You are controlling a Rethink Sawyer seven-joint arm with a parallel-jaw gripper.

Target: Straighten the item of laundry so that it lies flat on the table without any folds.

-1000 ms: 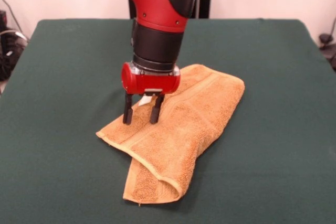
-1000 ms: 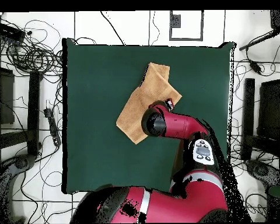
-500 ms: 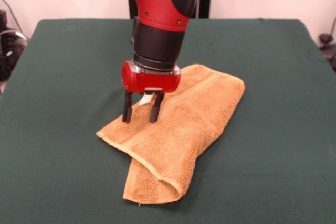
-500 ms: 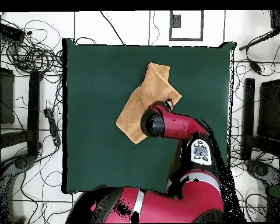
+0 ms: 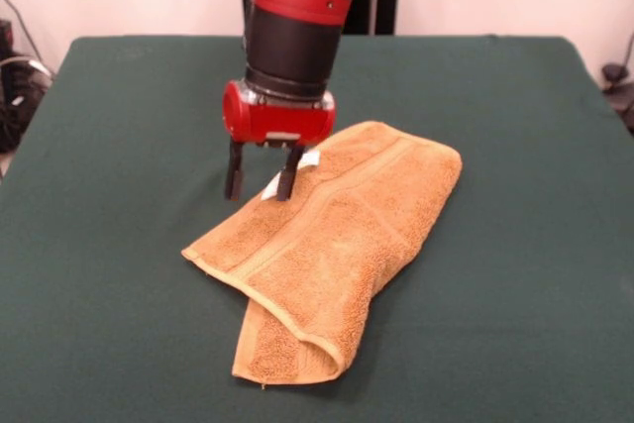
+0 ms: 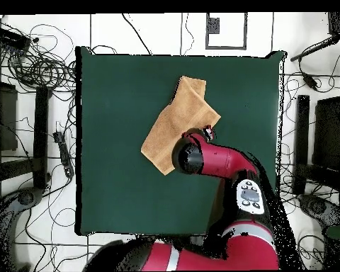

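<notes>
The gripper (image 5: 262, 188) hung empty, jaws apart (over the towel's (image 5: 337, 245) far-left edge); a shallow pinch might miss the fold.

The front view looks across the table (image 5: 119, 274) from low and fairly near, angled downward, so the green surface fills most of the picture and the arm (image 5: 297, 7) drops in from the top edge. The overhead view looks straight down from high up, taking in the whole table (image 6: 116, 191) with cable-strewn floor (image 6: 31, 78) around it. Both views share the tabletop, the towel (image 5: 327, 245) and the arm, turned half round against each other
</notes>
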